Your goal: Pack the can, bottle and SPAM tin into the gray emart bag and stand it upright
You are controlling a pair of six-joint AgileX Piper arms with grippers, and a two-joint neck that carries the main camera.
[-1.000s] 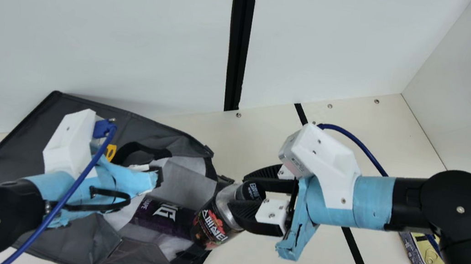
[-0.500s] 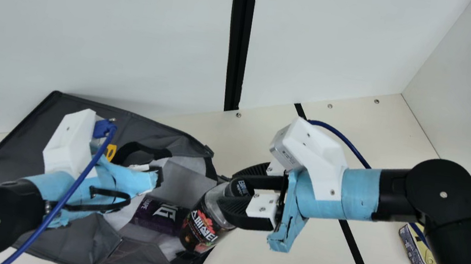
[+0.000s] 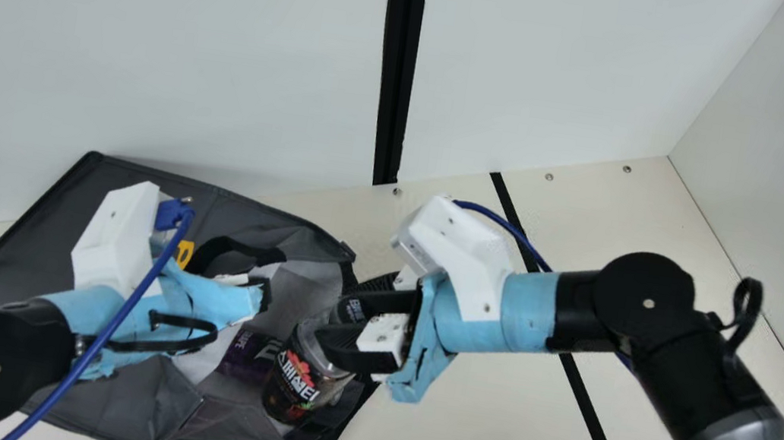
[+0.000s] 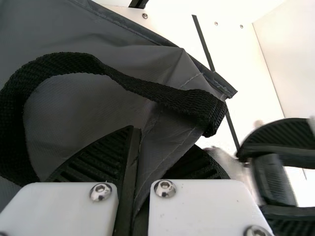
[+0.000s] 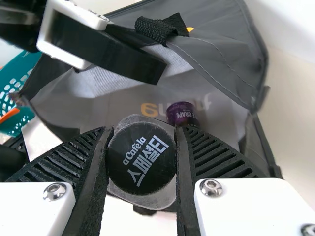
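Right wrist view shows my right gripper [image 5: 142, 132] clamped around the capped end of the bottle [image 5: 141, 160], at the mouth of the gray bag [image 5: 216, 29]. Being tilted, it could (I suspect) jam against the can [image 5: 182, 112], or drag the cloth from my left gripper [image 4: 161, 140], which pinches it.

There is one bag [image 3: 130, 172], one bottle [image 3: 296, 387], one can [image 3: 248, 356], one basket [image 5: 24, 64].
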